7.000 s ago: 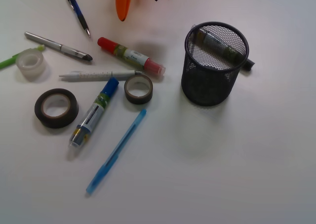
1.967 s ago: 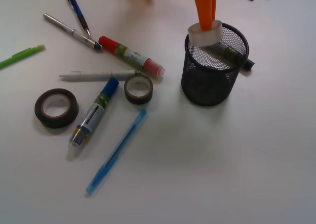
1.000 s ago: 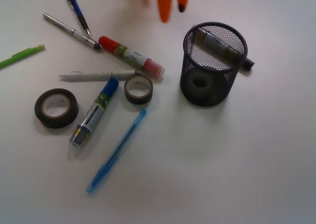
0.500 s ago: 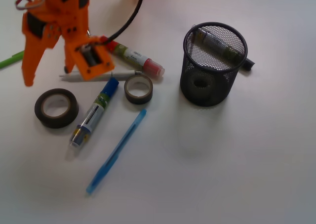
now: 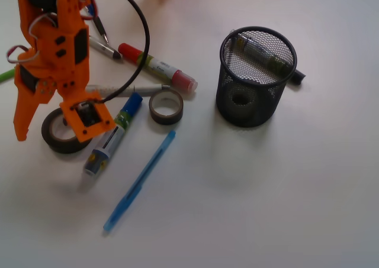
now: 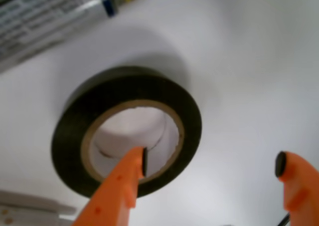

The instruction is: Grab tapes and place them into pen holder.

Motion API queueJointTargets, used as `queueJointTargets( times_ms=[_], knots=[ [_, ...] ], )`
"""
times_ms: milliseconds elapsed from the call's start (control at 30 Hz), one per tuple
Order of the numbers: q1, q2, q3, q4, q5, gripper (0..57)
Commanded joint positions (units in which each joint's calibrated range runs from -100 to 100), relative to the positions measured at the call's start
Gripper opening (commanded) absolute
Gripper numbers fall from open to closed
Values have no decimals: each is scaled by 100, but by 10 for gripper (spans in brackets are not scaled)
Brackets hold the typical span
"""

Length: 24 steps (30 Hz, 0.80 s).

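Print on marker label (image 6: 40, 16) too blurred to read; nothing else legible

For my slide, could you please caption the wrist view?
Open claw straddling the wall of the wide dark tape roll.

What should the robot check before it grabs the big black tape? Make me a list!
1. Gripper open: ok, jaws spread wide.
2. One finger over the hole of the wide black tape roll, the other outside its wall: ok, by the wrist view.
3. Tape roll lying flat: ok.
4. Fingers low enough to pinch the wall: cannot tell.
5. Blue-capped marker away from the jaws: ok, it lies beside the roll.
6. Mesh pen holder upright with room inside: ok.
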Motion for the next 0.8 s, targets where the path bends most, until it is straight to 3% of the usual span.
queueJointTargets(
  times_ms=[0,633,700,767],
  knots=[
    [61,122,-510,7,-20,296],
    [76,420,-528,1328,-654,291],
    [76,420,-528,1337,-654,240],
    [84,420,-528,1337,-640,139]
  ],
)
